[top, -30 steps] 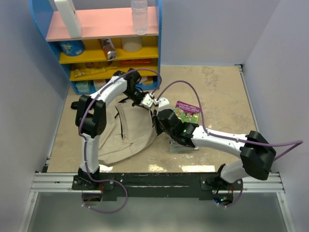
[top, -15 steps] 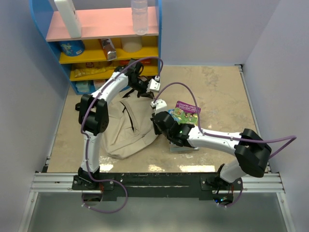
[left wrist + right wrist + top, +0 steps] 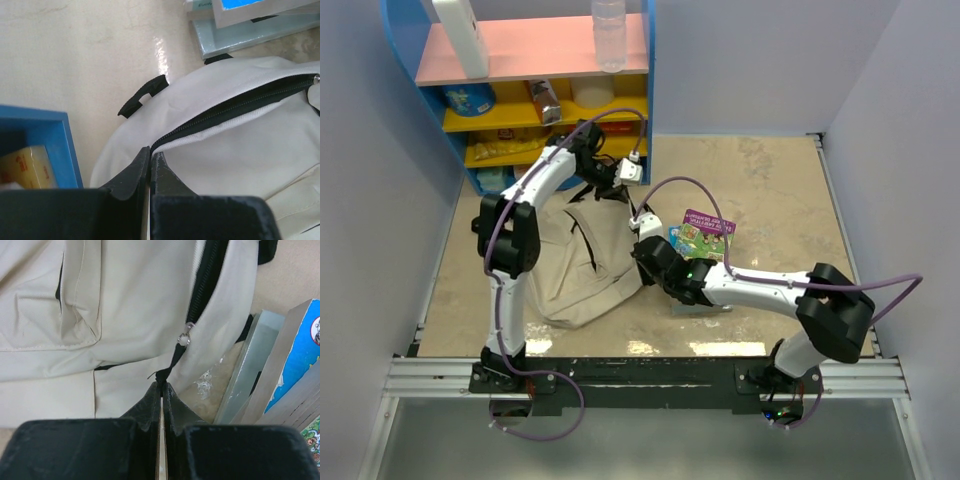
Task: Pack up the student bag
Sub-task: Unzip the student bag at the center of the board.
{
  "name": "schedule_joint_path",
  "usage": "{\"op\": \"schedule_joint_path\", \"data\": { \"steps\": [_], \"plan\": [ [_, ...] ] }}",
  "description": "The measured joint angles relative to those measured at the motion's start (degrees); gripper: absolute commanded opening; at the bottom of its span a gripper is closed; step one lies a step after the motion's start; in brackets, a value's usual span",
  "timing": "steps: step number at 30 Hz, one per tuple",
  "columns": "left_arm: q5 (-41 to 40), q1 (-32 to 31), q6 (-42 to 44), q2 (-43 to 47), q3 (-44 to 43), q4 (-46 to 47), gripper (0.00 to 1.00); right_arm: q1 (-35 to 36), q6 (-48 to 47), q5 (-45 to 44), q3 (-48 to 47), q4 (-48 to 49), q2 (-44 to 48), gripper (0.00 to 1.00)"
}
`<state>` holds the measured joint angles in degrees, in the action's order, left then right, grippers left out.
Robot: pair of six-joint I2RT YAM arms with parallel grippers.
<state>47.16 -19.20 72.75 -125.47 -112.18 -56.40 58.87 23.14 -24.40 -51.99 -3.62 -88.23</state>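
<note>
We've got the left tool (image 3: 150, 152) clenched on cloth of the bag (image 3: 580, 280) at one end of its zipper (image 3: 240, 104), prob. to anchor it, while the right tool (image 3: 161, 386) grips the black pull tab (image 3: 172, 360) at the other end, ready to run it. Bag lies on the surface (image 3: 770, 180), top near the shelf (image 3: 649, 100), books (image 3: 705, 237) just beside its right edge: tight there, w/ open room farther right.

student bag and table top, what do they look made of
The student bag: soft matte beige woven fabric, judging by its creases, slump and stitched seams. The table top: glossy, veined beige, reflecting light; stone or marble-look laminate, cannot tell which.
</note>
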Motion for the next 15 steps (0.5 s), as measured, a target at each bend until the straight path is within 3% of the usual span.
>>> {"op": "schedule_joint_path", "data": {
  "steps": [9,15],
  "plan": [
    [0.0,3.0,-12.3,0.0,0.0,4.5,0.0,1.1,0.9,1.9,-6.0,2.3,-9.0,0.0],
    [0.2,2.9,-15.0,0.4,0.9,4.7,0.0,2.6,0.7,4.1,-13.6,2.4,-14.0,0.0]
  ]
}}
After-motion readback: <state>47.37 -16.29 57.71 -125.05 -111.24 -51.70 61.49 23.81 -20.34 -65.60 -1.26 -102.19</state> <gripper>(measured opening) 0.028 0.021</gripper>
